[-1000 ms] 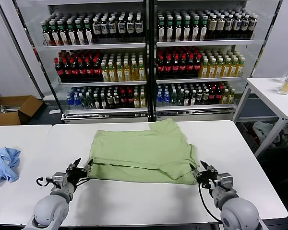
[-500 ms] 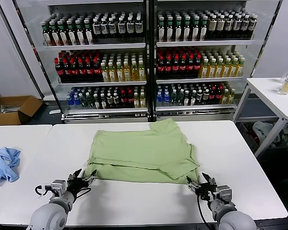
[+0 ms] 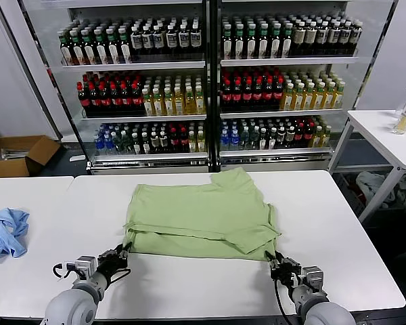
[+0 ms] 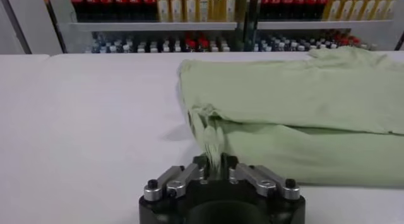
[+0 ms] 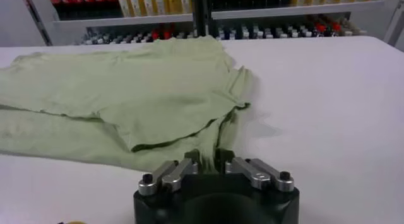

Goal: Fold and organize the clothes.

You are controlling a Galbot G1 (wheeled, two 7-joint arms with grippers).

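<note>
The light green shirt [image 3: 203,215] lies partly folded on the white table [image 3: 189,284], with one layer turned over the lower part. At the shirt's near left corner my left gripper [image 3: 122,254] is shut on a bunched bit of fabric; the left wrist view shows cloth [image 4: 213,153] pinched in that gripper [image 4: 214,162]. At the near right corner my right gripper [image 3: 273,258] is shut on the hem, and in the right wrist view the green edge [image 5: 214,140] runs into the gripper [image 5: 207,157]. Neither corner has been pulled toward me.
A crumpled light blue garment [image 3: 3,231] lies on the adjoining table at the left. Behind the table stands a glass-door cooler [image 3: 206,81] full of bottles. A side table [image 3: 386,139] with bottles is at the right, a cardboard box [image 3: 20,154] on the floor at the left.
Both grippers went from open to shut on the shirt's near corners, having moved in toward the hem. The corners now bunch toward the fingers.
</note>
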